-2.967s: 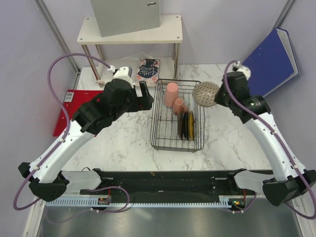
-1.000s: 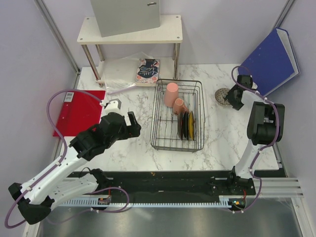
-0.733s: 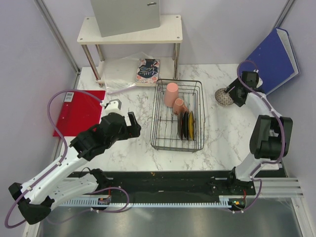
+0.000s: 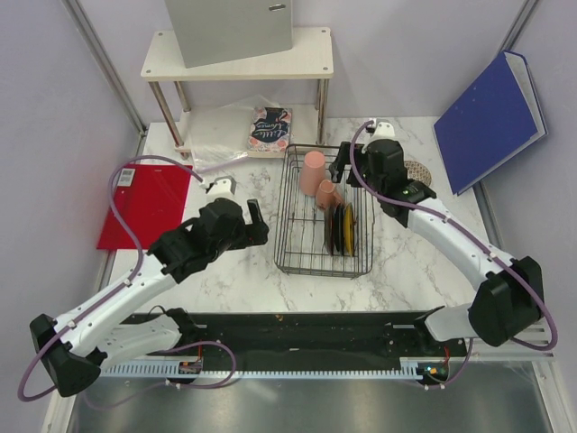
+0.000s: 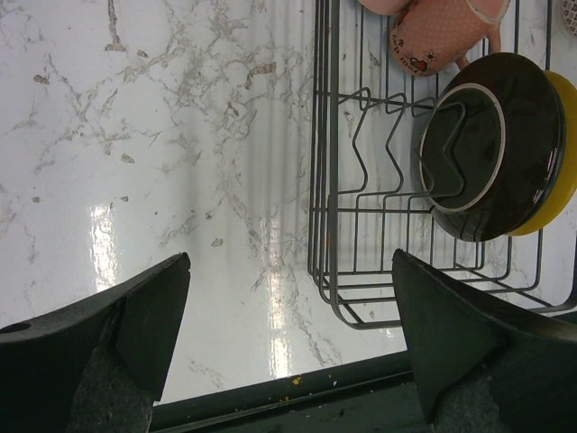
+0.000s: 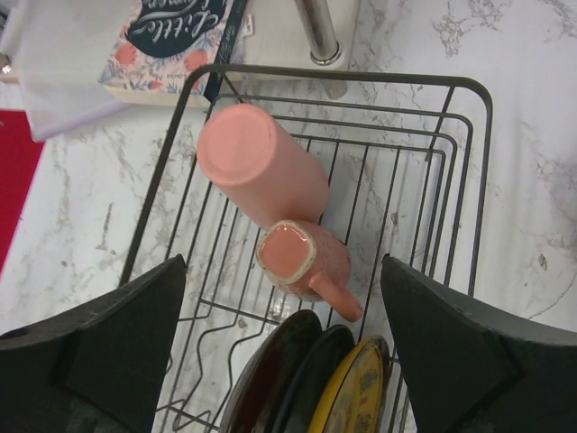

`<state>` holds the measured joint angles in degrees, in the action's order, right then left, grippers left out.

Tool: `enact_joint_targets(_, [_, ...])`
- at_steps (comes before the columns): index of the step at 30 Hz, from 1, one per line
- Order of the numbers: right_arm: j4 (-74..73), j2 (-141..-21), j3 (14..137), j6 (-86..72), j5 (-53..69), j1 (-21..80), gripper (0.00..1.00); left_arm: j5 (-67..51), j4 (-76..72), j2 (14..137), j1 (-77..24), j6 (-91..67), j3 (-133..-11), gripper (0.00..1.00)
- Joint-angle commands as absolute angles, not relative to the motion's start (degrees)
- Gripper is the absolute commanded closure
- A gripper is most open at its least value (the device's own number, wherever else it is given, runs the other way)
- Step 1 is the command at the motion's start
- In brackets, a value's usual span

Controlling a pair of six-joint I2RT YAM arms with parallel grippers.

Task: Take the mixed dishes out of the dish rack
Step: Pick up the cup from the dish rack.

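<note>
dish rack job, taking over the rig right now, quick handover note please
Left gripper: open, empty, over the marble table left of the dark wire dish rack.
Right gripper: open, empty, above the rack's far end.
In the rack: tall pink cup, small pink mug, dark plates standing on edge.
Done: speckled beige bowl sits on the table right of the rack.
Left: cup, mug, plates.

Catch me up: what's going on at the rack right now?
The right gripper hangs open over the far end of the dark wire dish rack, directly above the tall pink cup and small pink mug. The dark plates stand upright in the rack. The speckled beige bowl sits on the marble table right of the rack. The left gripper hovers open beside the rack's left side, holding nothing.
</note>
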<state>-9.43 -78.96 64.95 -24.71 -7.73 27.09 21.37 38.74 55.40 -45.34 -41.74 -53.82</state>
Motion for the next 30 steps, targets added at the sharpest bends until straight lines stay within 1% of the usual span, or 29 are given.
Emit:
enact_joint_targets(1, [-1.8,-84.0,66.9,-16.1,-8.5,29.5,0.02,20.6,36.0,51.8,-45.3,-42.7,-50.6,0.01])
enact_joint_targets(5, [-3.0,-90.2,71.9,-13.7,-9.2,32.0,0.02,19.7,35.0,48.9,-45.3,-42.5,-48.2,0.01])
enact_joint_targets(13, [-1.1,-100.3,78.0,-13.4,-11.8,33.9,0.02,19.1,34.9,49.5,-45.2,-41.3,-47.5,0.01])
enact_joint_targets(21, [-1.0,-106.8,83.4,-10.9,-17.8,34.2,0.02,19.4,34.9,51.2,-45.3,-40.6,-47.7,0.01])
enact_joint_targets(27, [-2.3,-111.7,87.9,-9.7,-18.0,34.1,0.02,20.0,34.9,51.5,-45.3,-40.4,-47.2,0.01])
enact_joint_targets(30, [-2.7,-113.0,88.6,-9.5,-17.4,34.1,0.04,20.3,34.9,51.4,-45.3,-40.3,-47.1,0.01])
